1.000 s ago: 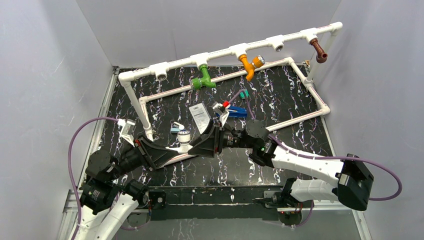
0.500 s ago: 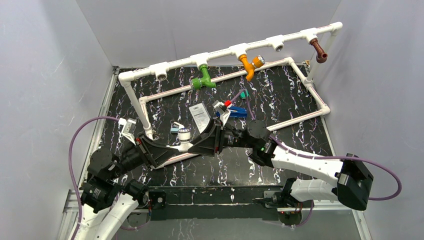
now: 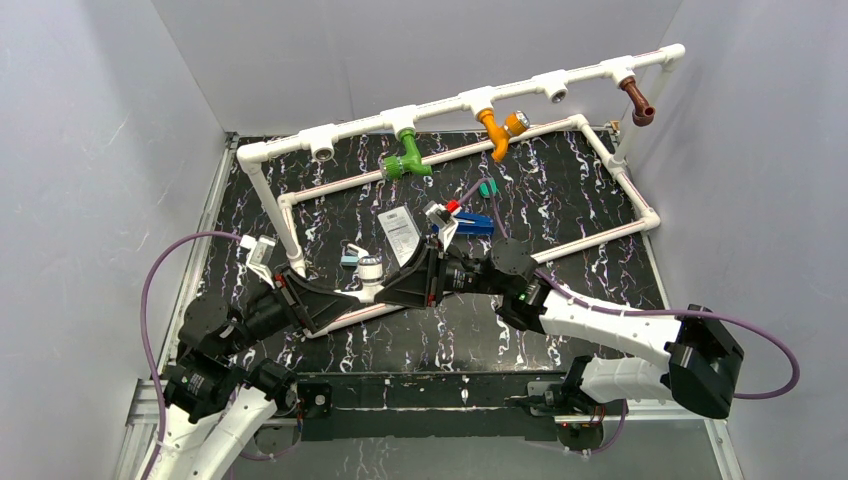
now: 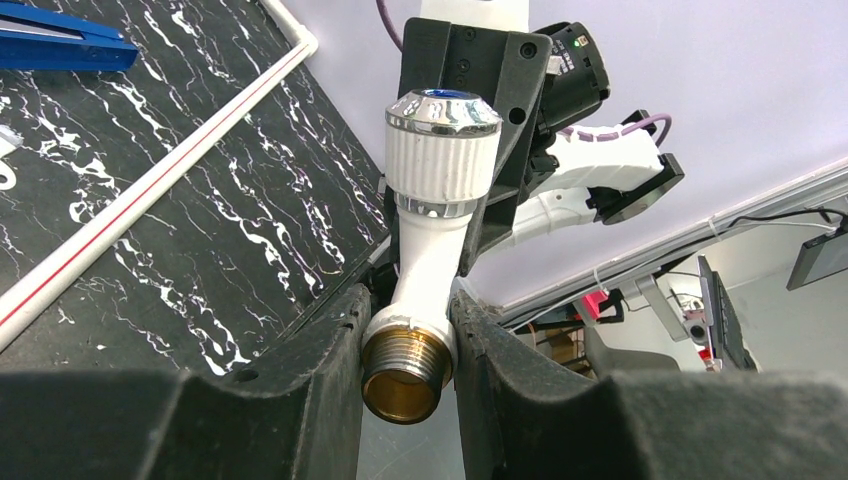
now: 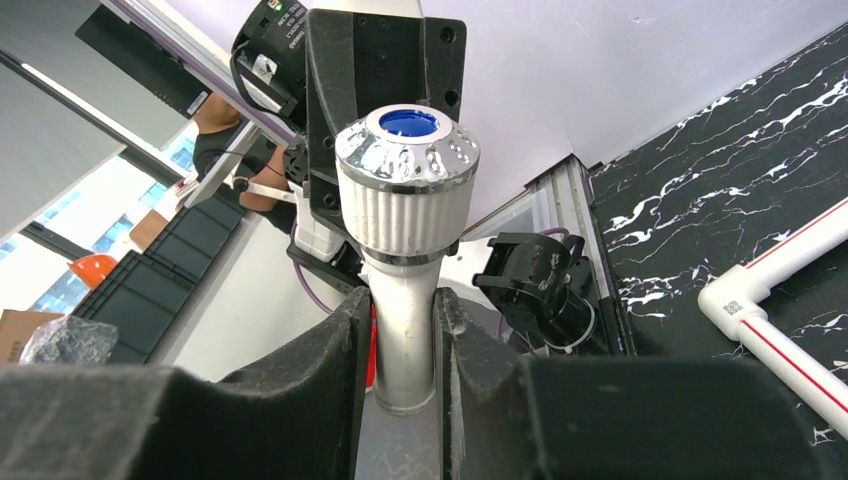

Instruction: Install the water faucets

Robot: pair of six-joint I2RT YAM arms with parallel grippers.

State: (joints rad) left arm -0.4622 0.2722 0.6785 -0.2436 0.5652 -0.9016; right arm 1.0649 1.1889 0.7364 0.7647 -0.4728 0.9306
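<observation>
A white faucet [image 3: 370, 270] with a ribbed knob and chrome cap is held low over the table's near left, between my two grippers. In the left wrist view my left gripper [image 4: 405, 340] is shut on the faucet [image 4: 440, 170] just above its brass threaded end. Facing it, my right gripper [image 5: 400, 340] has both pads pressed against the straight spout of the same faucet [image 5: 407, 190]. A green faucet [image 3: 405, 160], an orange faucet [image 3: 497, 130] and a brown faucet [image 3: 637, 102] hang from the white pipe frame [image 3: 350, 128].
Two tee outlets on the frame's top rail are open, one at the left [image 3: 323, 150] and one right of the middle [image 3: 556, 92]. A flat blue box [image 3: 470, 224], a white card [image 3: 401, 232] and small loose parts lie inside the frame's lower loop.
The right gripper's jaws have closed onto the white faucet's spout. Both arms have shifted only slightly, and the left grip is unchanged.
</observation>
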